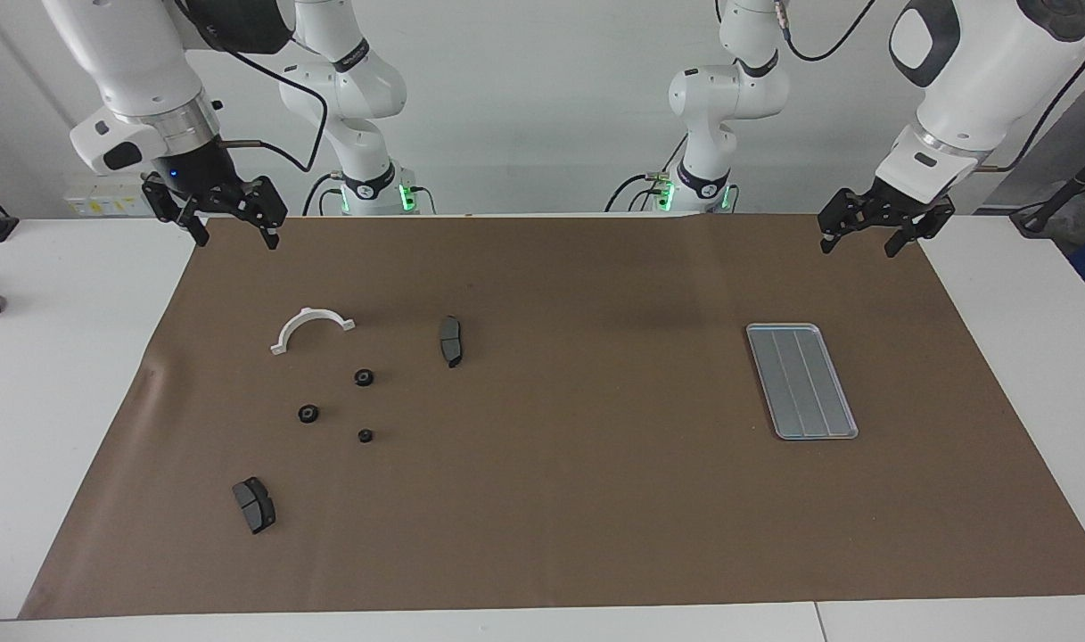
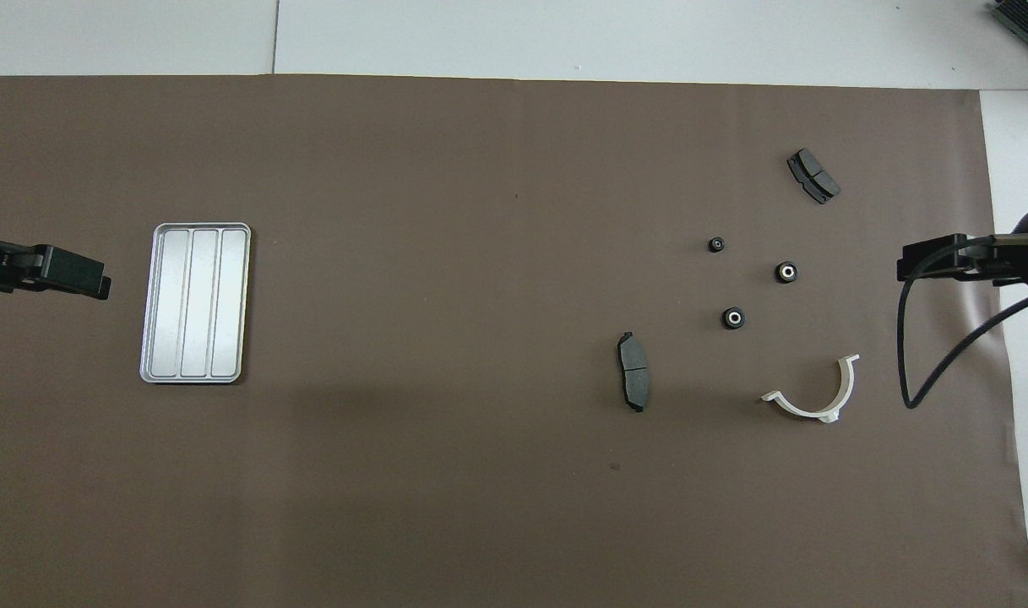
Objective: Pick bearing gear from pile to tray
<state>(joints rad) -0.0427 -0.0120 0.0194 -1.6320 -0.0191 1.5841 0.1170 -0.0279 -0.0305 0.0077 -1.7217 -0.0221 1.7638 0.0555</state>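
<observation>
Facing view: you've got a brown mat (image 1: pixel 560 499) over a white table (image 1: pixel 61 401), plain white wall at the robots' end. Landmark is the tray (image 1: pixel 801 381), toward the left arm's end of the mat, nothing in it. The pile sits well apart from the tray toward the right arm's end: white bracket (image 1: pixel 311 328), three black gears (image 1: pixel 364 377) (image 1: pixel 308 414) (image 1: pixel 365 435), and two dark pads, one (image 1: pixel 451 340) closest to the tray, one (image 1: pixel 254 505) farther from the robots than it. Nothing lies between pile and tray. Left gripper (image 1: pixel 870 242) hangs over the mat's edge at the robots' end, fingers spread, holding nothing. Right gripper (image 1: pixel 232 234) likewise, fingers apart, empty, over the mat's corner.

Overhead view: same mat (image 2: pixel 446 490), same tray (image 2: pixel 196 302) bare, gears (image 2: pixel 733 318) (image 2: pixel 785 272) (image 2: pixel 716 245) loose among bracket (image 2: pixel 818 395) and pads (image 2: pixel 633 371) (image 2: pixel 813 176). Left gripper (image 2: pixel 78 279) shows just beside the tray. Right gripper (image 2: pixel 927 260) is at the pile's end. Can't tell finger gap here.
</observation>
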